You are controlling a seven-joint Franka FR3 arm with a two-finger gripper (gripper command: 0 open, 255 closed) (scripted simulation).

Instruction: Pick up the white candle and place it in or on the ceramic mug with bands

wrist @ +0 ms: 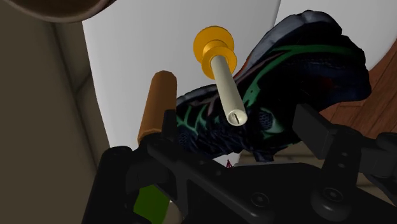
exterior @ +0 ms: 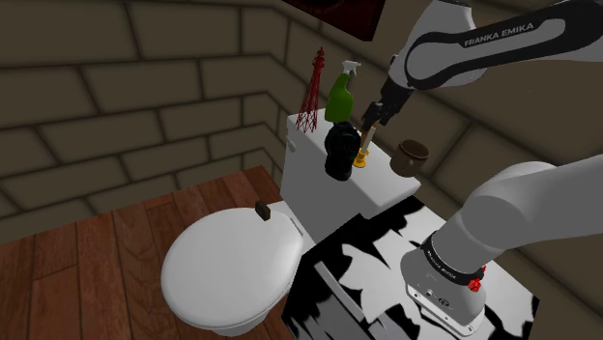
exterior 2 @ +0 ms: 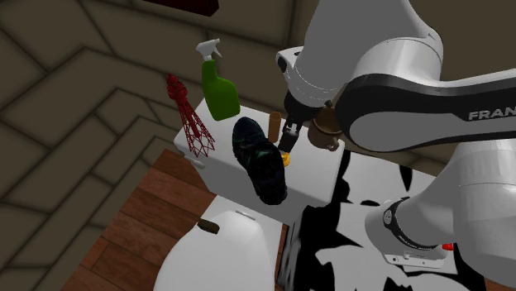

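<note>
The white candle (wrist: 228, 89) stood upright in a yellow holder (wrist: 215, 46) on the toilet tank's lid (exterior: 385, 182), between a black shoe (exterior: 339, 153) and the brown mug (exterior: 412, 155), which sat near the lid's end closest to the stand (exterior: 387, 280). The gripper (exterior: 370, 124) hung directly over the candle, its fingers (wrist: 318, 130) spread open, one on either side of the candle's tip without touching it. A brown stick (wrist: 156, 102) stood just beside the candle, near the lid's back edge. Past the shoe were a green spray bottle (exterior: 340, 97) and a red wire tower (exterior: 311, 95) at the lid's far end
</note>
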